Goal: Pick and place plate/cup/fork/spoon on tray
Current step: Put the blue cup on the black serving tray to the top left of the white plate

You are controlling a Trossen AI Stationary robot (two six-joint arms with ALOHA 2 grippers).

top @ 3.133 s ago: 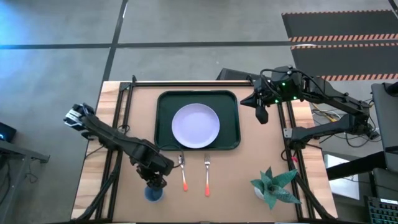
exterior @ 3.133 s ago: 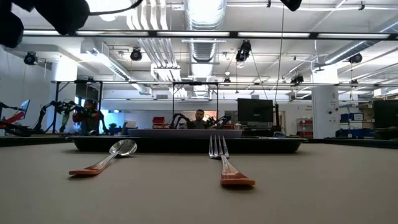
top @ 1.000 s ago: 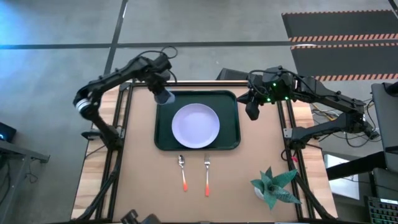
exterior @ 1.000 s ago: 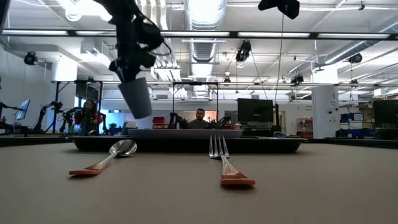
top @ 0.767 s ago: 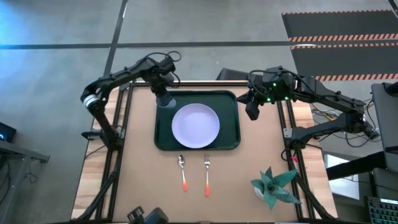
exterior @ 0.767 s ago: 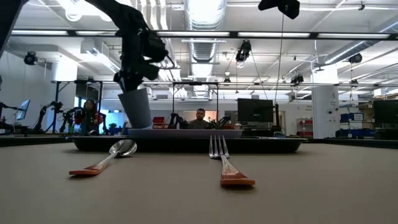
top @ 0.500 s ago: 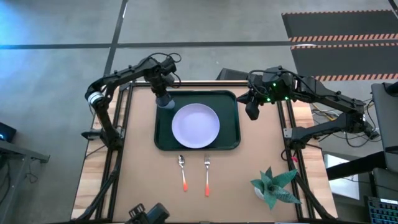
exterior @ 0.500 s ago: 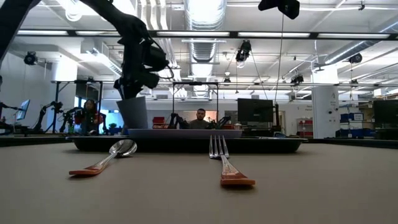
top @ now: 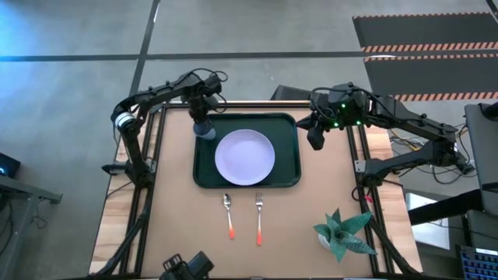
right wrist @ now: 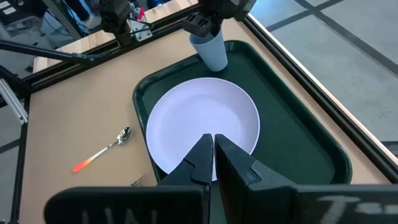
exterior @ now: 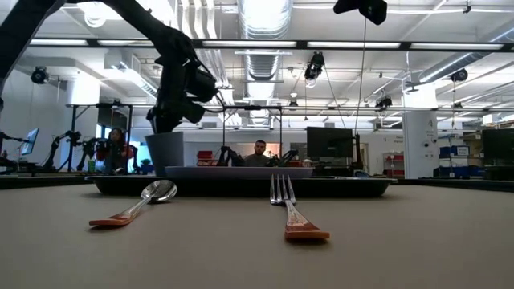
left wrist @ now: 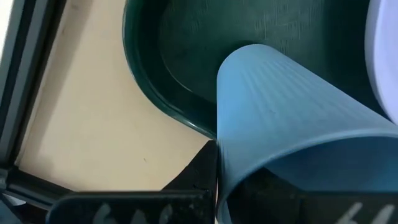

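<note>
The blue cup stands at the far left corner of the dark green tray, with my left gripper shut on it from above. The low view shows the cup upright; the tray's rim hides its base. The pale plate lies in the middle of the tray. The spoon and the fork lie on the table in front of the tray, handles toward the near edge. My right gripper hovers shut above the tray's right rim. My left gripper holds the cup by its wall at the rim. One dark finger lies against the outside of the wall; the other is hidden in the cup's dark mouth. The fingers come from above. The cup is upright, low in the tray's corner; whether its base rests there, I cannot tell.
A potted plant stands at the table's near right. Dark metal rails run along the table's left, right and far sides. Bare tabletop lies left of the tray and around the cutlery. People sit far behind in the room.
My left gripper has come down with the cup over the tray's far left corner. The cup, tilted and clear above the tray a second ago, now stands upright with its base sunk behind the rim.
</note>
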